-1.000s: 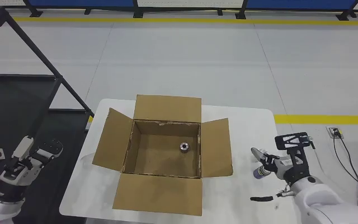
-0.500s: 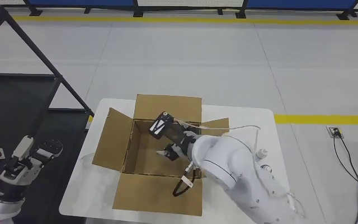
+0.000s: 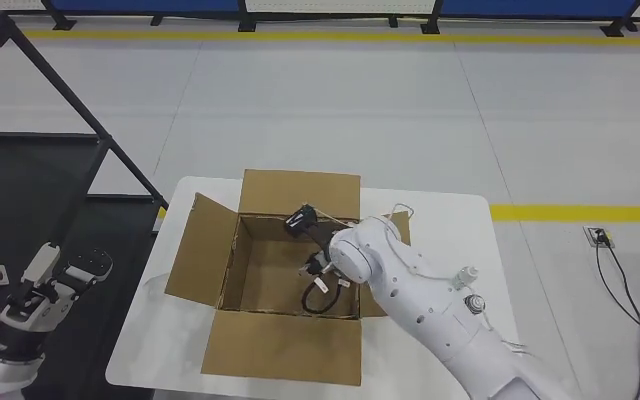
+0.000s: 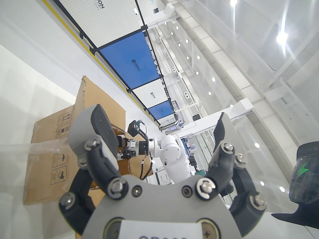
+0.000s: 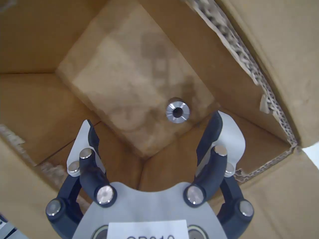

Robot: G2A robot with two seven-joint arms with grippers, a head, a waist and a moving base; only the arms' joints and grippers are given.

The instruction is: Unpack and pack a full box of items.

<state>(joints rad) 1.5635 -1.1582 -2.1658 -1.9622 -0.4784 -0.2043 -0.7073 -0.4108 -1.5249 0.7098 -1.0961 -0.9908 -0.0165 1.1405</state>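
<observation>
The box (image 3: 300, 190) holds one small metal piece (image 5: 177, 112); the right gripper (image 5: 152, 119) hangs inside above it, jaws spread wide, seemingly to pick it out.

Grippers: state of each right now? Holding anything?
Left gripper: open, holding nothing.
Right gripper: open, holding nothing, aimed into the cardboard box at the small metal part on its floor.

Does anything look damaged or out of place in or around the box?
Yes. The cardboard box has a torn rim: the paper is ripped along one wall's top edge and the corrugated core shows. The small metal part on its floor looks intact.
</observation>
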